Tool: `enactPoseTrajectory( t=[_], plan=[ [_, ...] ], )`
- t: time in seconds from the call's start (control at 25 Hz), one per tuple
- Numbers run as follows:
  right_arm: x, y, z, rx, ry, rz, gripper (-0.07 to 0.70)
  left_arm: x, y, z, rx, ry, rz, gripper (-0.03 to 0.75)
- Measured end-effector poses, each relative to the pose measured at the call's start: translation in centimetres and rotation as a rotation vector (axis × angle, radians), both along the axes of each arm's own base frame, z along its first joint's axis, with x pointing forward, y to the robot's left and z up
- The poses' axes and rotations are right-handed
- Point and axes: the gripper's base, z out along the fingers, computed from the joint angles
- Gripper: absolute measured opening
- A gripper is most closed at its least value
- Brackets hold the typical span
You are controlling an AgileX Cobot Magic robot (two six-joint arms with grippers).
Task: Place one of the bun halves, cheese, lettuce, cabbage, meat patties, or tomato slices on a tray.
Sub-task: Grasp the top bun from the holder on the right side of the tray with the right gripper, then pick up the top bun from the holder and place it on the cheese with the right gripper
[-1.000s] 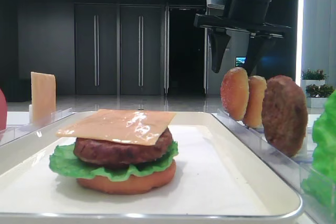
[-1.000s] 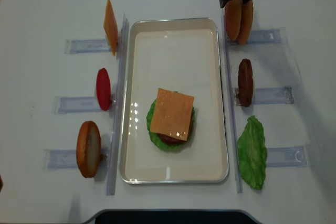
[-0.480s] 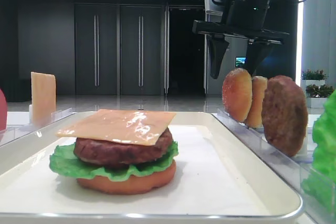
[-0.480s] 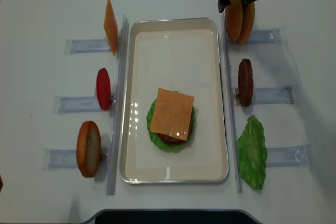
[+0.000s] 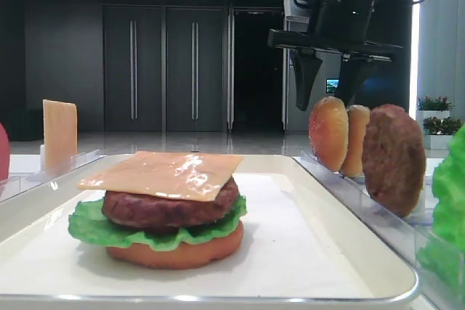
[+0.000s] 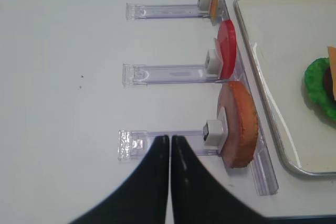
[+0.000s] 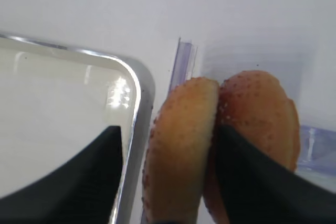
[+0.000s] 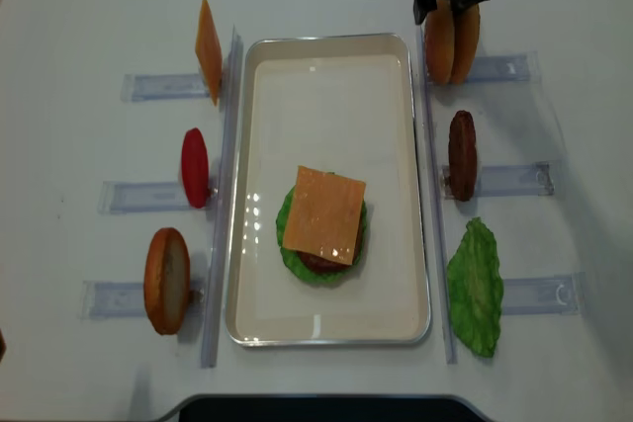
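Note:
Two bun halves stand on edge side by side in a rack right of the tray [image 8: 420, 195]. My right gripper [image 7: 168, 177] is open astride the left bun half [image 7: 184, 145]. Its right finger [image 7: 252, 182] is wedged between that half and the other bun half [image 7: 262, 114], while the left finger [image 7: 89, 177] stands apart, over the tray's rim. From the low view the gripper [image 5: 325, 103] hangs just over the bun half [image 5: 328, 133]. On the tray sit a bun bottom, lettuce, a patty and cheese [image 8: 324, 210], stacked. My left gripper [image 6: 169, 139] is shut and empty.
Right of the tray, racks hold a meat patty [image 8: 462, 155] and a lettuce leaf [image 8: 476, 287]. Left of it stand a cheese slice [image 8: 208, 49], a tomato slice [image 8: 195, 167] and a flat bun bottom [image 8: 166, 280]. The left gripper hovers left of that bun's rack [image 6: 157, 142].
The right gripper has come down a little over the bun halves and its jaws have narrowed around the left one. The left gripper has not moved.

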Motion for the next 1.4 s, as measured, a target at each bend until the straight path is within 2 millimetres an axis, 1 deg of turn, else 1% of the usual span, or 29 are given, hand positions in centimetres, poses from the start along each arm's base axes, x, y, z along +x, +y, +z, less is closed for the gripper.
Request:
enactPoseTrajectory(
  t=[0.2, 0.24, 0.76, 0.92, 1.0, 1.28, 1.4],
  plan=[
    [-0.2, -0.1, -0.1, -0.017, 0.025, 0.003, 0.272, 0.0, 0.0, 0.0, 0.000, 0.000, 0.000, 0.000],
    [-0.3, -0.1, -0.1, -0.017, 0.030, 0.003, 0.255, 0.0, 0.0, 0.0, 0.000, 0.000, 0.000, 0.000],
    [-0.6, -0.2, -0.3, -0.019, 0.078, -0.009, 0.251, 0.0, 0.0, 0.0, 0.000, 0.000, 0.000, 0.000],
    [-0.9, -0.3, 0.0, -0.021, 0.098, -0.016, 0.251, 0.0, 0.0, 0.0, 0.000, 0.000, 0.000, 0.000],
    [-1.1, -0.3, 0.4, -0.020, 0.099, -0.017, 0.251, 0.0, 0.0, 0.0, 0.000, 0.000, 0.000, 0.000],
    [-2.0, -0.6, 3.4, 0.003, 0.066, -0.040, 0.251, 0.0, 0.0, 0.0, 0.000, 0.000, 0.000, 0.000],
    [-2.4, -0.7, 4.2, 0.013, 0.076, -0.055, 0.249, 0.0, 0.0, 0.0, 0.000, 0.000, 0.000, 0.000]
  ],
)
